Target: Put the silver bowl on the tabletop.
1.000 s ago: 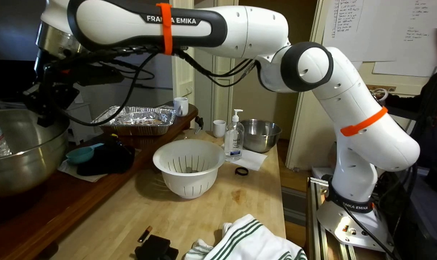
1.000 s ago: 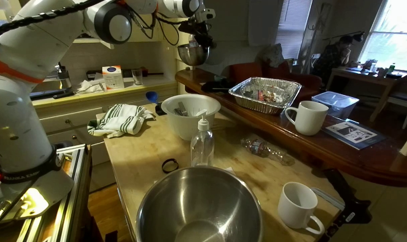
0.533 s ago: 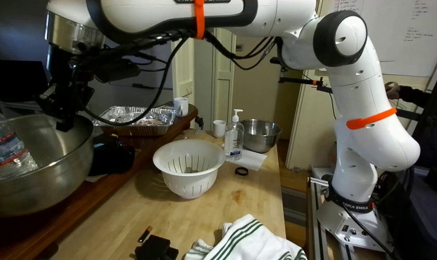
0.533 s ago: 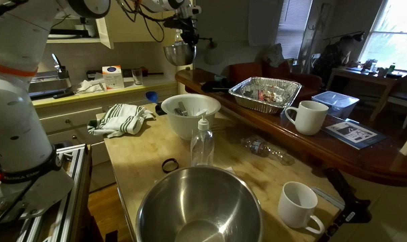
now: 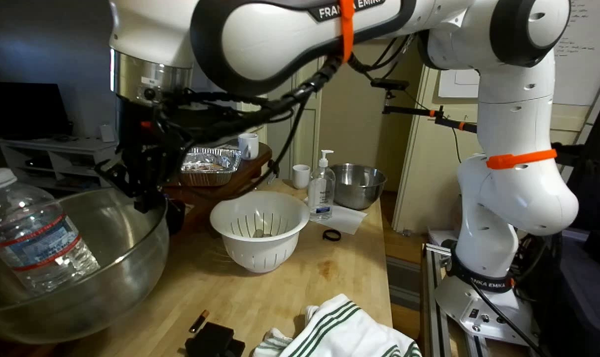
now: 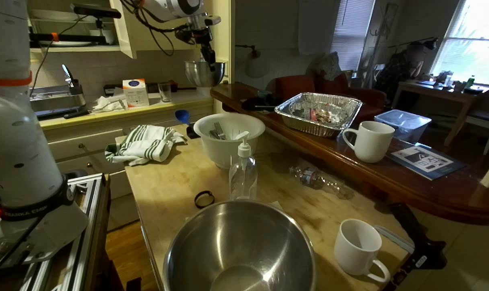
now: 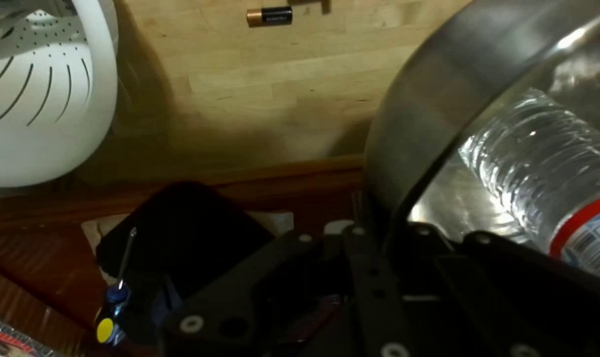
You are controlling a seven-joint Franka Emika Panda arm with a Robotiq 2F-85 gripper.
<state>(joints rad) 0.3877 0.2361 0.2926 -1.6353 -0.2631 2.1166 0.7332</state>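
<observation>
**Wooden tabletop (image 5: pixel 290 292) not yet under the silver bowl (image 5: pixel 131 292): carry step in hand**

Status: bowl hangs in the air from the gripper (image 7: pixel 391 235), near the edge of the raised dark-wood ledge (image 6: pixel 450 194). Whether its base is fully past that edge: cannot tell.

Jaws are pinched down on the rim, one finger inside the wall and one outside, with about a rim's worth of gap in the wrist view. Contact area is dark, so grip depth can't be read. A clear plastic bottle (image 5: pixel 42 243) leans inside the bowl.

Read: grasp and lift look done; carry and set-down are what's left.

Next move calls for bringing the bowl in over the wood between the white slotted bowl (image 5: pixel 260 248) and the striped towel (image 5: pixel 339 332), then lowering. Battery (image 7: pixel 270 16) and black block-like object (image 5: pixel 214 342) lie on that stretch, so the landing spot needs picking around them. Second steel bowl (image 6: pixel 240 246) sits at the far end, likely not the target.

Risk: one-sided hold plus a loose bottle could let the bowl sag or twist. Slow descent, base flat on the wood before the fingers part.
</observation>
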